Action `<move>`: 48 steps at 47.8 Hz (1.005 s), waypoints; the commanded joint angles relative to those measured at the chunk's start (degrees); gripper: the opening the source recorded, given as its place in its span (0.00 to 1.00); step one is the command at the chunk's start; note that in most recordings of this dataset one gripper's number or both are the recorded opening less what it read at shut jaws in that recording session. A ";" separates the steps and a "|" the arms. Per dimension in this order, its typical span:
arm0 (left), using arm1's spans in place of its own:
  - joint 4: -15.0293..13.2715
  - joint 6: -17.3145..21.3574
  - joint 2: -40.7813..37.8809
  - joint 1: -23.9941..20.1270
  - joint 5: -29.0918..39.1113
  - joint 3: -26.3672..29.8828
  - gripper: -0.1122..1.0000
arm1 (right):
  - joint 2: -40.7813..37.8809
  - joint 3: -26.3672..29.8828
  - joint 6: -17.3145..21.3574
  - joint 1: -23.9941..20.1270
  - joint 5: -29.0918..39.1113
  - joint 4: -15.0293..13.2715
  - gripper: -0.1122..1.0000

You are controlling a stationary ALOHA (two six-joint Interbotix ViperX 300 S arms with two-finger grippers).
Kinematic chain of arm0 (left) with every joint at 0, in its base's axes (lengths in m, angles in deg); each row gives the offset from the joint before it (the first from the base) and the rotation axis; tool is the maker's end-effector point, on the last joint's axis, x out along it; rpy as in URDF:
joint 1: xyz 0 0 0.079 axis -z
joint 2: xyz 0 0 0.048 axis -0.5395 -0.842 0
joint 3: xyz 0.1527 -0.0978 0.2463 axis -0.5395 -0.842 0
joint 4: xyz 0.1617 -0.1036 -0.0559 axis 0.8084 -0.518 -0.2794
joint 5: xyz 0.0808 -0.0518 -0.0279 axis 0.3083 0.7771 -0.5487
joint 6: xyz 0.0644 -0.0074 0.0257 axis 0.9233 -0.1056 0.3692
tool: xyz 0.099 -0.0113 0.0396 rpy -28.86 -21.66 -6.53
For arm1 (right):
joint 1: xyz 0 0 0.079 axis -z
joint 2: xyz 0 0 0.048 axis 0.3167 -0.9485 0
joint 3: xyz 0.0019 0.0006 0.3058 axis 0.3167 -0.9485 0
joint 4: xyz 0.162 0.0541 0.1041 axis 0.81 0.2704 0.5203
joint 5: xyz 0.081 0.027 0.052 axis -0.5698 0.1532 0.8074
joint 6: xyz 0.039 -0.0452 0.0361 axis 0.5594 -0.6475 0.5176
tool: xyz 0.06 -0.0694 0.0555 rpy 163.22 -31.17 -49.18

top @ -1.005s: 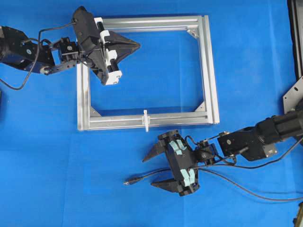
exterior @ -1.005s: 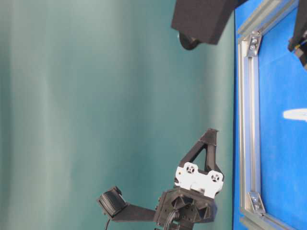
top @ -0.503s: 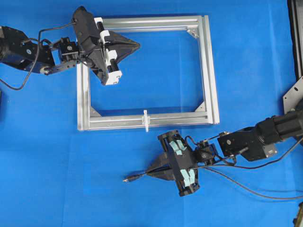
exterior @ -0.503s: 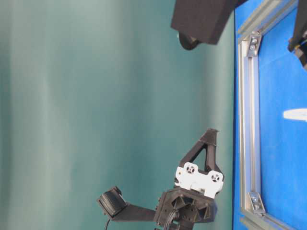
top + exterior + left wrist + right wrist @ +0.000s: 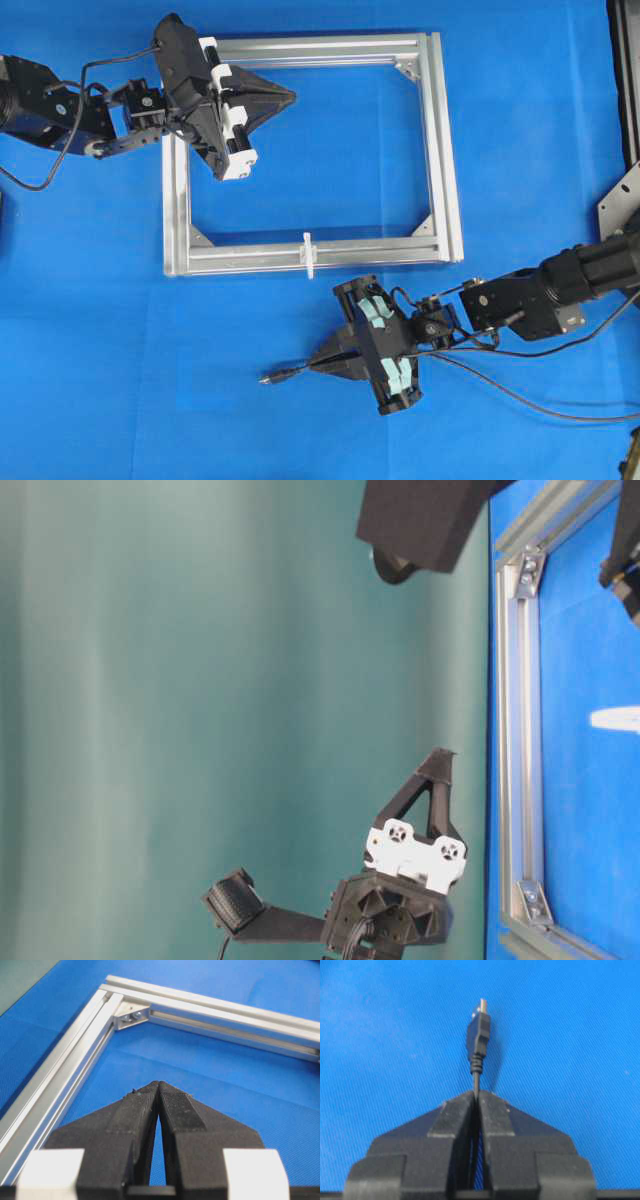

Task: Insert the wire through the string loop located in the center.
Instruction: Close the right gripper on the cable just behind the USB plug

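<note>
Since a second ago the right end effector [image 5: 318,364] has gone from spread wide to pressed together on the wire [image 5: 300,371], while the left arm has kept its place. The fingers now pinch the thin black cable just behind its plug [image 5: 478,1035]. In the right wrist view the plug sticks straight out beyond the fingertips [image 5: 462,1115], its small metallic tip pointing away from the camera over bare blue cloth. From overhead, the plug points left, and the rest of the wire trails off to the right across the worktop [image 5: 120,350], passing under the right arm toward the right edge.

The left end effector [image 5: 288,96] is pressed together with nothing between its fingers; the left wrist view shows the two black tips meeting. It hangs over the far left part of the silver frame [image 5: 443,150], pointing right into the frame's open middle.

The string loop [image 5: 309,254] is a small white tie set across the middle of the frame's near bar. It lies on the far side of the right end effector, well apart from the plug. The wire is not yet through it.
</note>
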 commanded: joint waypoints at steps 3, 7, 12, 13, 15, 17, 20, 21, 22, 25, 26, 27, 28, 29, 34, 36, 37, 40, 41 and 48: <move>0.09 0.09 1.49 -0.18 -0.18 0.79 0.10 | 2.46 0.79 0.00 -0.35 0.35 0.00 0.08; 0.09 0.09 1.49 -0.18 -0.18 0.79 0.10 | 4.31 0.70 0.00 -0.62 2.46 0.00 0.08; 0.09 0.09 1.49 -0.26 -0.18 0.79 0.10 | 7.21 0.79 0.00 -0.70 6.50 0.00 0.08; 0.09 0.09 1.49 -0.26 -0.18 0.70 0.10 | 7.82 0.88 0.00 -0.70 7.29 0.00 0.08; 0.09 0.09 1.49 -0.26 -0.18 0.70 0.10 | 9.05 0.88 0.00 -0.70 8.79 0.09 0.08; 0.09 0.09 1.49 -0.26 -0.18 0.70 0.10 | 10.28 0.97 0.00 -0.70 10.02 0.09 0.08; 0.09 0.09 1.49 -0.35 -0.18 0.70 0.10 | 12.30 1.05 0.00 -0.70 11.78 0.09 0.08; 0.09 0.09 1.49 -0.35 -0.18 0.70 0.10 | 12.83 1.14 0.00 -0.70 12.22 0.09 0.08; 0.09 0.09 1.49 -0.26 -0.18 0.70 0.10 | 13.36 1.14 0.00 -0.70 12.57 0.09 0.08; 0.09 0.09 1.49 -0.35 -0.18 0.70 0.10 | 14.41 1.23 -0.09 -0.70 13.71 0.09 0.08; 0.09 0.09 1.49 -0.26 -0.18 0.70 0.10 | 14.85 1.23 -0.09 -0.70 14.06 0.09 0.08; 0.09 0.09 1.58 -0.26 -0.18 0.70 0.10 | 15.03 1.32 -0.09 -0.70 14.24 0.09 0.08; 0.09 0.09 1.49 -0.26 -0.18 0.70 0.10 | 15.29 1.32 -0.09 -0.70 14.33 0.09 0.08; 0.09 0.09 1.49 -0.35 -0.18 0.70 0.10 | 15.38 1.32 -0.09 -0.70 14.50 0.09 0.08; 0.09 0.09 1.49 -0.35 -0.18 0.62 0.10 | 15.56 1.49 -0.09 -0.70 14.59 0.09 0.08; 0.09 0.09 1.49 -0.26 -0.18 0.70 0.10 | 15.56 1.41 -0.09 -0.70 14.59 0.09 0.08; 0.09 0.09 1.49 -0.35 -0.18 0.70 0.10 | 15.56 1.41 -0.09 -0.70 14.59 0.09 0.08; 0.09 0.09 1.49 -0.35 -0.18 0.62 0.10 | 15.56 1.32 -0.09 -0.70 14.59 0.09 0.08; 0.09 0.09 1.49 -0.35 -0.18 0.62 0.10 | 15.56 1.32 -0.09 -0.70 14.59 0.09 0.08; 0.09 0.09 1.49 -0.35 -0.18 0.70 0.10 | 15.64 1.32 -0.09 -0.70 14.59 0.09 0.08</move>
